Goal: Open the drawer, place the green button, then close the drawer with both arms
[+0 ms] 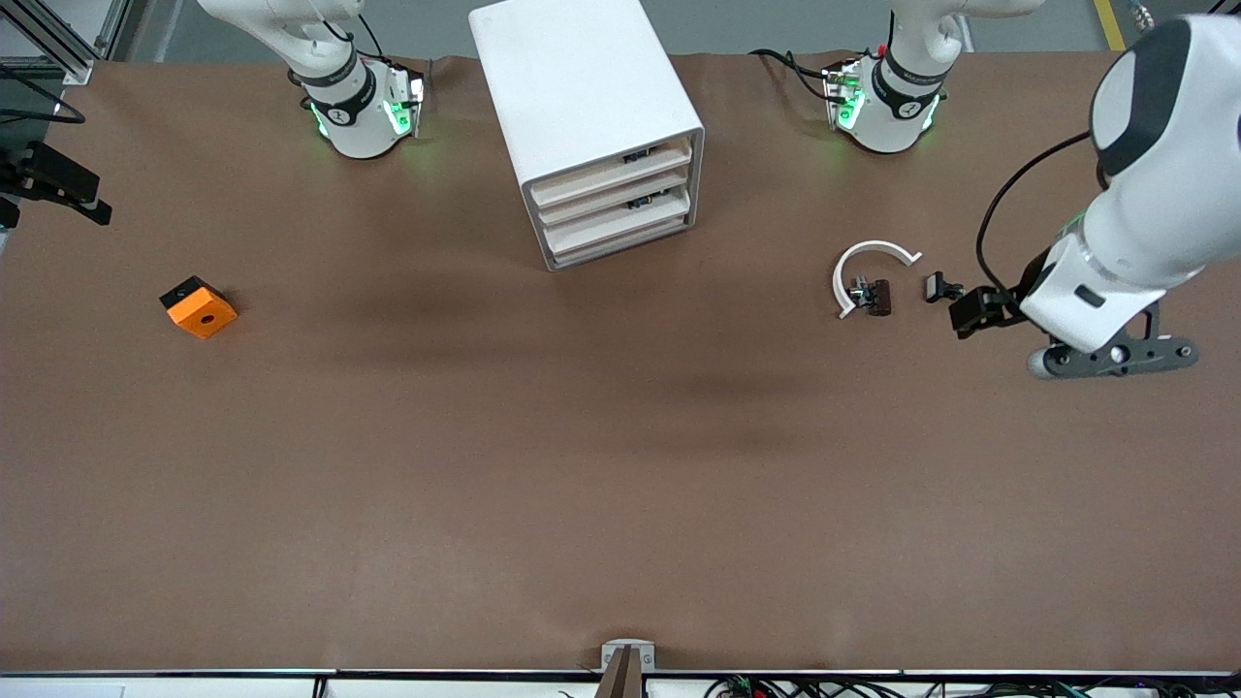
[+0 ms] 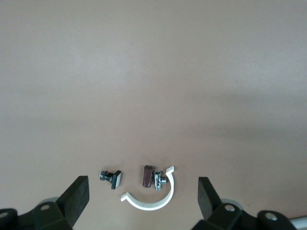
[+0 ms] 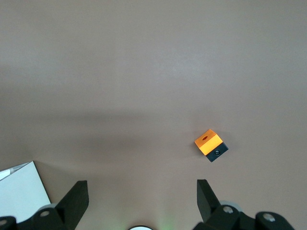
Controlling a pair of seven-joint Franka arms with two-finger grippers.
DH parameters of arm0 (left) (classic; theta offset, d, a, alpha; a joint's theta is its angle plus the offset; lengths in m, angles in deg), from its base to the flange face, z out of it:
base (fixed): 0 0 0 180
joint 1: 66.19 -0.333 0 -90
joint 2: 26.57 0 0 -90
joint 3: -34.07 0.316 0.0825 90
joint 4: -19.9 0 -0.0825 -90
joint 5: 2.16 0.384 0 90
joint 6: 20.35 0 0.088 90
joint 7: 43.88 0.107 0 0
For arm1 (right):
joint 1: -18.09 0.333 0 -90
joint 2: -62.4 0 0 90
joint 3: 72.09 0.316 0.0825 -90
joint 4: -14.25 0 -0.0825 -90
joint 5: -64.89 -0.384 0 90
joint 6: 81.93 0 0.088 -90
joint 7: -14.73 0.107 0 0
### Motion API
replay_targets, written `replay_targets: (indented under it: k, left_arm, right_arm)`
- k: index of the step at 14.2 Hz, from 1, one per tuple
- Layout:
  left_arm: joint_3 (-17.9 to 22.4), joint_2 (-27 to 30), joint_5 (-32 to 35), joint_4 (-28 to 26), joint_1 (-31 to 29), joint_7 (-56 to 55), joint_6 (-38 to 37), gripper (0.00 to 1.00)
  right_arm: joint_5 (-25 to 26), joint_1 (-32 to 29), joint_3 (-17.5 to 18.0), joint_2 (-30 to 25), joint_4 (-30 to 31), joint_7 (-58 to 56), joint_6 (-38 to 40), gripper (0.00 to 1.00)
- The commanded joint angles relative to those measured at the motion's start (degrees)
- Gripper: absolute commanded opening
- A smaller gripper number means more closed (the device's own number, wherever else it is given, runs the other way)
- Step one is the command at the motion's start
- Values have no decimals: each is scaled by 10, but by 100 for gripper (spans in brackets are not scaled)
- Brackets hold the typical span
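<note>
Front view
- Cabinet (image 1: 582, 87): white box at the top centre of the frame, between the 2 arm bases.
- Drawers (image 1: 613, 199): 3 shallow trays with pale cream fronts, stacked; none is pulled out.
- Button: cannot tell where it is; no green cap can be made out.
- Left gripper (image 1: 970, 312): high over the table at the left arm's end, seen just beside a small black piece (image 1: 938, 286); nothing is in it.
- White curved clip (image 1: 868, 271): close to that piece, on the cabinet's side of it, arcing partly around a brown-black clip piece (image 1: 875, 296).
- Right gripper (image 1: 68, 189): at the frame's edge at the right arm's end.
- Orange block (image 1: 199, 306): lower in the frame than the right gripper, alone on the brown table (image 1: 582, 465).

Left wrist view
- Left gripper (image 2: 143, 191): fingers (image 2: 76, 194) spread wide, empty, touching nothing.
- Parts: the black piece (image 2: 111, 177), brown-black piece (image 2: 148, 175) and white clip (image 2: 151, 200) lie on the table between the fingers.

Right wrist view
- Right gripper (image 3: 142, 191): fingers (image 3: 206, 194) spread wide, empty.
- Orange block (image 3: 210, 143): on the table, well apart from the fingers.
- Cabinet (image 3: 19, 191): 1 white corner shows.
</note>
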Motion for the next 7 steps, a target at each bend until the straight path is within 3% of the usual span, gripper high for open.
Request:
replay_targets:
  k: [1, 4, 7]
  left_arm:
    - [-3, 45, 4, -20, -3, 13, -29, 100]
    - [-15, 101, 1, -73, -30, 20, -25, 100]
    - [-52, 154, -2, -125, -78, 49, -22, 100]
  right_arm:
    - [0, -11, 1, -14, 9, 30, 5, 100]
    - [-9, -11, 6, -17, 8, 106, 10, 100]
    - [-14, -11, 6, -21, 9, 105, 8, 100]
